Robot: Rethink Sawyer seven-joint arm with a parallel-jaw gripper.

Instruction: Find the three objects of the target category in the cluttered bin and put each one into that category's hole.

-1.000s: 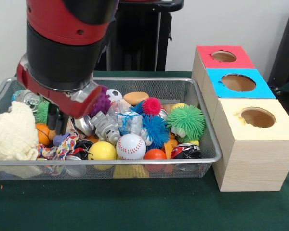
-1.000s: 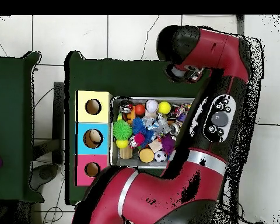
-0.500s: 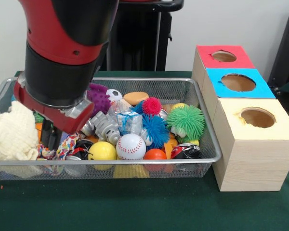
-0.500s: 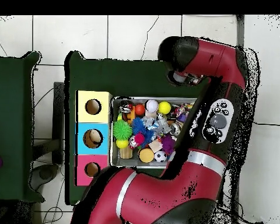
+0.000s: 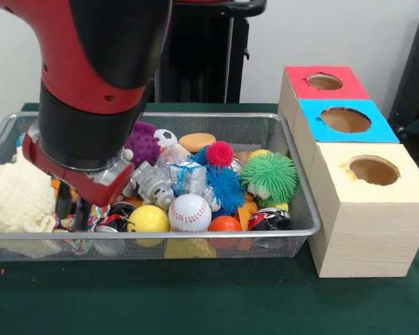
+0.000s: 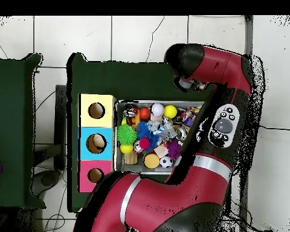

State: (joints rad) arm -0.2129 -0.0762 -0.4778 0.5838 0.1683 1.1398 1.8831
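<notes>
Looked across dark green felt on the table, with a pale wall behind; from overhead, picked out white floor tiles all round and a second green-topped table off to one side.

Found the wire bin on the felt, packed to the rim. Saw the gripper down in the clutter at the bin's cloth end, just beside a cream cloth heaped in that near corner. Could not tell whether open or closed, with toys crowding in around it.

Spotted a baseball against the near rim, a yellow ball touching it on one side and an orange ball on the other. Behind those, caught a blue spiky ball, a green spiky ball and a red spiky ball. Noted a small football near the far rim.

Tried reading a crumpled blue-and-white wrapper mid-bin; print too small to make out.

Lined up along the bin's other end: a yellow box, a blue box and a red box, touching in a row, each with one round hole on top.
</notes>
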